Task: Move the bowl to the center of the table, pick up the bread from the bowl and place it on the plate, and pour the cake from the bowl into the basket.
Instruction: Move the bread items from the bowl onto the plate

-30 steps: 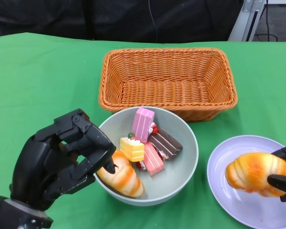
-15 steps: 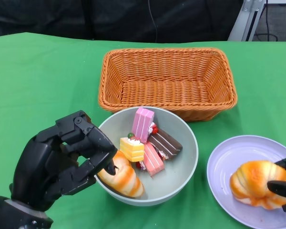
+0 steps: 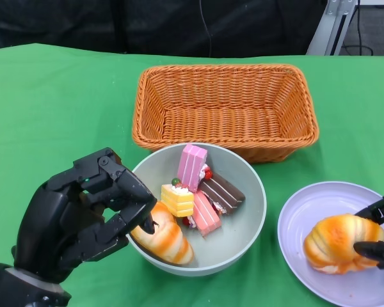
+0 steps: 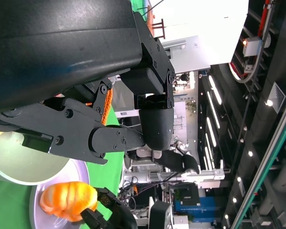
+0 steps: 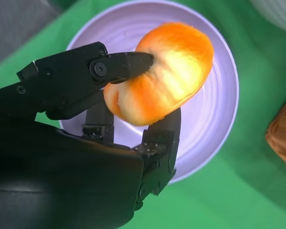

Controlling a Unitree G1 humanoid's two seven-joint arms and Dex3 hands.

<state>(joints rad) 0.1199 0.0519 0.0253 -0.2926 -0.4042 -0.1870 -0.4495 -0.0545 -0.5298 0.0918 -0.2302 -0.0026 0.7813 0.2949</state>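
The grey bowl (image 3: 244, 233) sits mid-table in front of the basket, holding an orange bread roll (image 3: 164, 241) and several cake pieces (image 3: 192, 165). My left hand (image 3: 83, 214) hovers over the bowl's left rim, one fingertip above the roll. A second bread roll (image 3: 336, 243) rests low on the lilac plate (image 3: 307, 214) at the right, pinched by my right hand (image 3: 379, 231). In the right wrist view the fingers (image 5: 124, 64) clamp this roll (image 5: 167, 71) over the plate (image 5: 219, 119).
A wicker basket (image 3: 225, 109) with nothing in it stands just behind the bowl, nearly touching its far rim. Green cloth (image 3: 51, 109) covers the table. The plate lies close to the table's right front corner.
My right hand has lowered the bread roll from above the plate down onto it and shifted it slightly left. The left hand and the bowl have stayed still.
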